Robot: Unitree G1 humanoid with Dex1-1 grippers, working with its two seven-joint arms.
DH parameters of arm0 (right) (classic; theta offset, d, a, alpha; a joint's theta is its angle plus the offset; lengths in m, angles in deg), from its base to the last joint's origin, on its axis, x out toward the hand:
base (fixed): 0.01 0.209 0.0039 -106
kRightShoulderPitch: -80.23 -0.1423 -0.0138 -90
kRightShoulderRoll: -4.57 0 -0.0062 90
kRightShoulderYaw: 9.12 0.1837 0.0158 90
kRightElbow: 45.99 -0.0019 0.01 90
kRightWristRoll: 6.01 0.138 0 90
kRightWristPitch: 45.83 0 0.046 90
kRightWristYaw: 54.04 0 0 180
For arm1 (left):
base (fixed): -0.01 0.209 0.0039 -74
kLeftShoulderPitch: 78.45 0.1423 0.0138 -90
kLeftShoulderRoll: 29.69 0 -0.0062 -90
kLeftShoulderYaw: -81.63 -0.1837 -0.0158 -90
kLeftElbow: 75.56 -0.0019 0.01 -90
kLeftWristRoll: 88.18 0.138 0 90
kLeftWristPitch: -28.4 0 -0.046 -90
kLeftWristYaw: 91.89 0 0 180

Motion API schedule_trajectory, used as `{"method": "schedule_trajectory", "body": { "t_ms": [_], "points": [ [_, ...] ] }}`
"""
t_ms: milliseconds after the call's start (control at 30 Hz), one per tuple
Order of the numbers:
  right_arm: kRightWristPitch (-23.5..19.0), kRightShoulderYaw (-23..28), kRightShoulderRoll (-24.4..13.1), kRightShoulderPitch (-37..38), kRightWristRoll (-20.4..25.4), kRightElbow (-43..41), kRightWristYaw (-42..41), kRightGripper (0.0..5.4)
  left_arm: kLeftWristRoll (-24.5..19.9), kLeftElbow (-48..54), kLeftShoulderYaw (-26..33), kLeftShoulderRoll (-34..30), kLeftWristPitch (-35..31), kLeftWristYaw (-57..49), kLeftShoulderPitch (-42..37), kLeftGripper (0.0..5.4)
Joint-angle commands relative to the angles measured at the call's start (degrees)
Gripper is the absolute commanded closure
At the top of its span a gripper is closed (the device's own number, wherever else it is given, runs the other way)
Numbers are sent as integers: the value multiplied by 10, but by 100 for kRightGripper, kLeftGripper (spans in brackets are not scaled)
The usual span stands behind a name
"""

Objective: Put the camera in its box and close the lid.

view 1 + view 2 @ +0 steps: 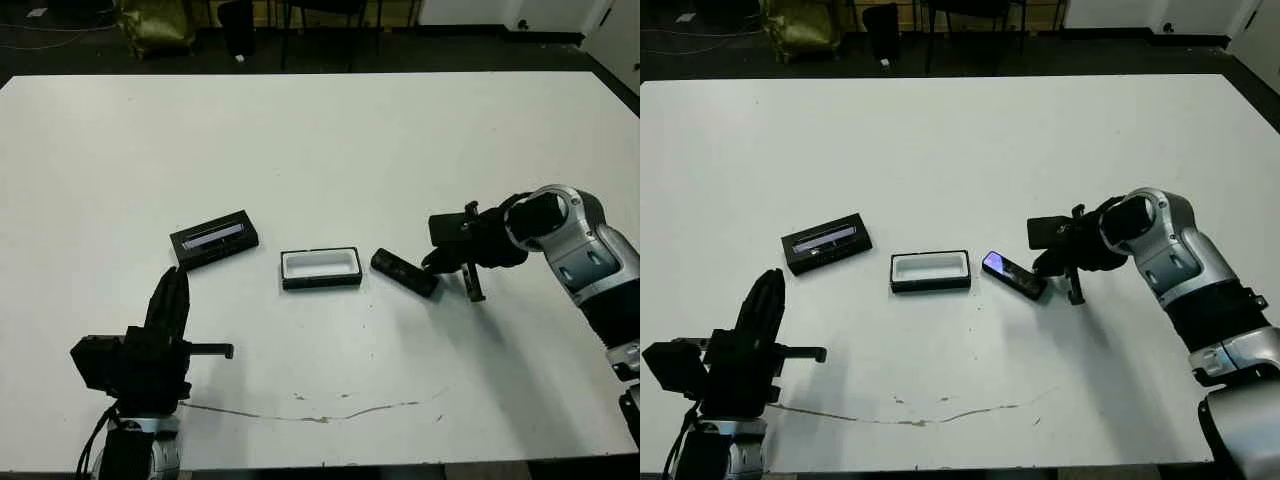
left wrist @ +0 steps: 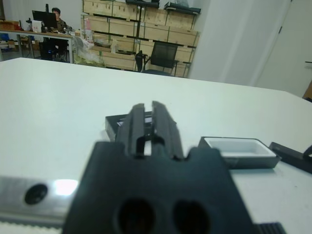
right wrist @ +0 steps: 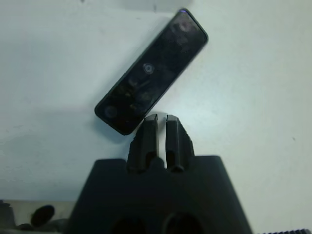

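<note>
Starting at the lower left of the frame, the left gripper (image 1: 168, 305) rests with its black fingers pressed together, grasping nothing. Right of it lies the flat black lid with the glossy grey strip (image 1: 214, 238), then the shallow black box with white lining (image 1: 320, 267), open, at the centre. Just beside it lies the slim black bar-shaped camera (image 1: 404, 272), tilted. The right gripper (image 3: 161, 124), fingers clenched and empty, hovers at its near end. The pick-up seems not yet done; next, the fingers should spread around the camera.
</note>
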Motion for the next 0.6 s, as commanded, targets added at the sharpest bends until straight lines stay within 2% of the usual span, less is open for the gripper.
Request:
{"method": "schedule_trajectory", "body": {
  "t_ms": [33, 200, 333, 600],
  "points": [
    [-12, -19, -10, 27, -6, -15, -18, 540, 1, -9, 1, -3, -4, 1, 13, 537],
    [-22, -20, -18, 31, -9, -36, -16, 540, 1, -7, -1, -3, -9, 1, 13, 537],
    [-9, 1, -31, 52, -32, -45, 60, 540, 4, -8, -5, -2, -8, -1, 15, 537],
    [37, 65, -57, 54, -56, 15, 216, 540, 5, -6, -7, -2, -4, -3, 20, 537]
  ]
}}
